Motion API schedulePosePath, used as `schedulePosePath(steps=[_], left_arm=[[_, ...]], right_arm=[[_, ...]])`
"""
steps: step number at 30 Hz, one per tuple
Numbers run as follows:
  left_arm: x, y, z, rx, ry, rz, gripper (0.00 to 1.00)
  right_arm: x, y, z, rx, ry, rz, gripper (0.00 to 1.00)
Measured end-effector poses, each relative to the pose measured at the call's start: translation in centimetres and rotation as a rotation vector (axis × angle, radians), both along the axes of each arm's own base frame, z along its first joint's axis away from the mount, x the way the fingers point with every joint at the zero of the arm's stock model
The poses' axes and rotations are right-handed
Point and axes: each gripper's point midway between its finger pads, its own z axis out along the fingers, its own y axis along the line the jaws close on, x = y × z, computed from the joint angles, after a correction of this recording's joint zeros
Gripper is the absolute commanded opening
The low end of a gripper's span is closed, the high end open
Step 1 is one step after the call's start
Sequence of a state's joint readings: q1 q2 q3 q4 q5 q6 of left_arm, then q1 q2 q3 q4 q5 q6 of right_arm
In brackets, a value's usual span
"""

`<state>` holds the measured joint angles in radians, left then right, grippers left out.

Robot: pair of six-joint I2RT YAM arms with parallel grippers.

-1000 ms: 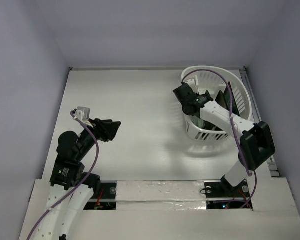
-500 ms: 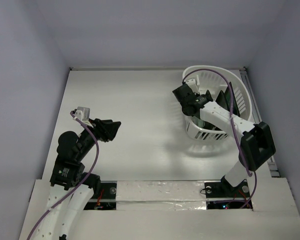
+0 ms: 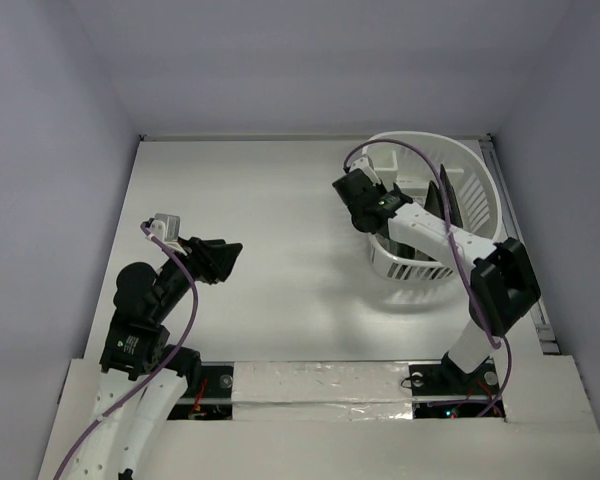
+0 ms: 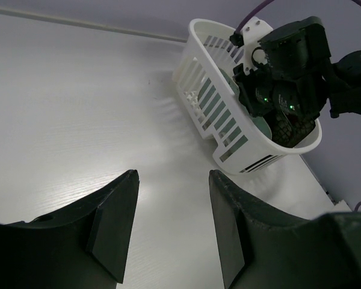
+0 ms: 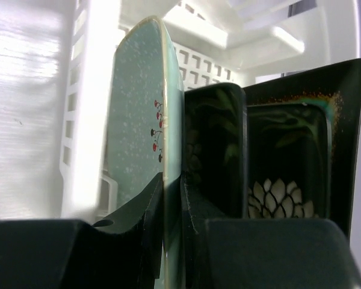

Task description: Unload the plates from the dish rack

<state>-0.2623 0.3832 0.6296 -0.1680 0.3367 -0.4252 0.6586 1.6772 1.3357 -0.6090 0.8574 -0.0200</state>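
Note:
The white dish rack (image 3: 483, 178) stands at the back right of the table and also shows in the left wrist view (image 4: 212, 102). In the right wrist view a pale mint-green plate (image 5: 138, 108) stands on edge against the rack wall (image 5: 99, 90). Two dark plates stand beside it, one plain (image 5: 213, 150) and one with a white floral pattern (image 5: 289, 162). My right gripper (image 5: 171, 186) is shut on the mint-green plate's edge, one finger on each face. From above, its wrist (image 3: 365, 200) reaches in over the rack's left rim. My left gripper (image 3: 230, 250) is open and empty over the left of the table.
The table's back wall runs just behind the rack. A metal rail (image 3: 495, 160) lies along the right table edge beside it. A taped strip (image 3: 320, 385) marks the near edge between the arm bases.
My right wrist has shifted a little to the left over the rack's left rim. The left arm has not moved.

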Motion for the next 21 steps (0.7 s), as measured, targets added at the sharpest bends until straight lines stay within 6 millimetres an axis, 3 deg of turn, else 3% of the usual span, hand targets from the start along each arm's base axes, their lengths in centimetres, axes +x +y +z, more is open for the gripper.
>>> schedulePosePath(steps=[6,12,15,19,21], left_arm=[[0.0,0.0,0.0,0.0,0.0,-0.001,0.47],[0.0,0.0,0.0,0.0,0.0,-0.002,0.47],[0.0,0.0,0.0,0.0,-0.001,-0.002,0.47],[0.0,-0.1,0.0,-0.001,-0.003,-0.003,0.47],[0.0,-0.1,0.1,-0.001,-0.003,-0.003,0.47]], right_arm=[[0.3,0.4,-0.7,-0.018,0.016,0.005,0.0],[0.4,0.2,0.8,-0.014,-0.006,-0.005,0.0],[0.3,0.0,2.8,0.015,-0.049,-0.025,0.0],[0.5,0.7,7.0,0.122,-0.154,-0.037,0.0],[0.2,0.1,8.8,0.134,-0.193,-0.055,0.0]])
